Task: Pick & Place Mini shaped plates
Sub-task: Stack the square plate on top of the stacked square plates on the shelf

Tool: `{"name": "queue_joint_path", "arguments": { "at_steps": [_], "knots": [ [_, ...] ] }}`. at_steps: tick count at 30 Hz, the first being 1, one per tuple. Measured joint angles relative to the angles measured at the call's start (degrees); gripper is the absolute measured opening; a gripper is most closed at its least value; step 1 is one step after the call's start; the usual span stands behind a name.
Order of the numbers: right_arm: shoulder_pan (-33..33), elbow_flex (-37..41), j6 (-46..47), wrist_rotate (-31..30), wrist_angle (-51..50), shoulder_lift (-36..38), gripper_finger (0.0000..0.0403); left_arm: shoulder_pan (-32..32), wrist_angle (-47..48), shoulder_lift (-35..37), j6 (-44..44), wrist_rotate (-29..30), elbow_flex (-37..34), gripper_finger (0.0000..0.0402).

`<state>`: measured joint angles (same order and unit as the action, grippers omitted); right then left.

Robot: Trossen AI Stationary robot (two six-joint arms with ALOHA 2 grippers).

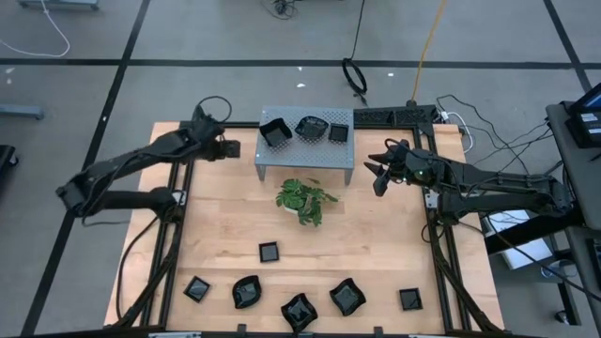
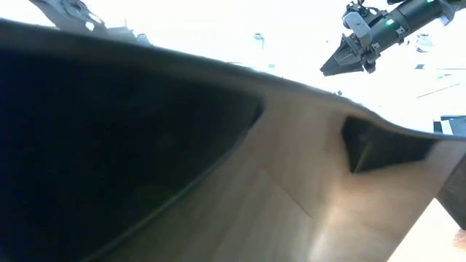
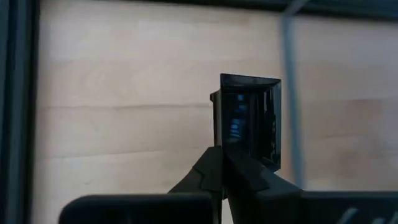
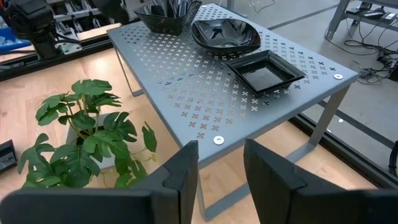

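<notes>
High view, three plates (image 1: 310,129) on stand (image 1: 305,155)

stand (image 1: 305,155): three plates (image 1: 309,128) on top; plant (image 1: 305,200) in front | five plates (image 1: 299,299) along near edge, one farther in

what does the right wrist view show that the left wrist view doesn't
Only the right wrist view: the grey perforated stand carrying three black plates, the green plant, and the open right pincer. Only the left wrist view: the left pincer shut on a small square black plate, held edge-up. Both share the wooden table.
</notes>
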<state>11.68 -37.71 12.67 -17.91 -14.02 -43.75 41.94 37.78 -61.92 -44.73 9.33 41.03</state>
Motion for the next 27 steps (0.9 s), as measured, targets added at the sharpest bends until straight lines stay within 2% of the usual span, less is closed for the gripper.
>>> {"name": "queue_joint_path", "arguments": {
  "at_steps": [5, 10, 13, 16, 20, 23, 27],
  "knots": [
    [0.01, 0.00, -0.33, 0.02, -0.02, 0.00, 0.0116, -6.35, -1.18, 7.42, -3.96, -0.82, 0.00, 0.0011],
    [0.00, 0.00, -0.35, 0.02, -0.02, 0.00, 0.0116, -18.85, -4.16, 10.81, -9.05, -1.48, 0.00, 0.0006],
    [0.02, 0.00, -0.35, 0.02, -0.04, 0.00, 0.0116, -27.47, -8.92, 11.03, -12.50, 0.62, 0.00, 0.0007],
    [0.02, 0.00, -0.35, 0.03, -0.02, 0.00, 0.0116, -35.77, -17.17, 9.81, -12.87, 5.66, 0.03, 0.0010],
    [0.00, 0.02, -0.02, 0.04, -0.02, 0.00, 0.0116, -43.46, -28.20, 7.18, -12.11, 12.33, 0.05, 0.0004],
    [0.02, 0.00, 0.02, 0.05, -0.02, 0.02, 0.0116, -47.89, -37.03, 3.59, -10.22, 14.62, 0.07, 0.0009],
    [0.00, 0.00, 0.09, 0.07, 0.02, 0.02, 0.0116, -52.39, -51.36, -4.24, -8.32, 14.73, 0.11, 0.0004]
  ]
}}
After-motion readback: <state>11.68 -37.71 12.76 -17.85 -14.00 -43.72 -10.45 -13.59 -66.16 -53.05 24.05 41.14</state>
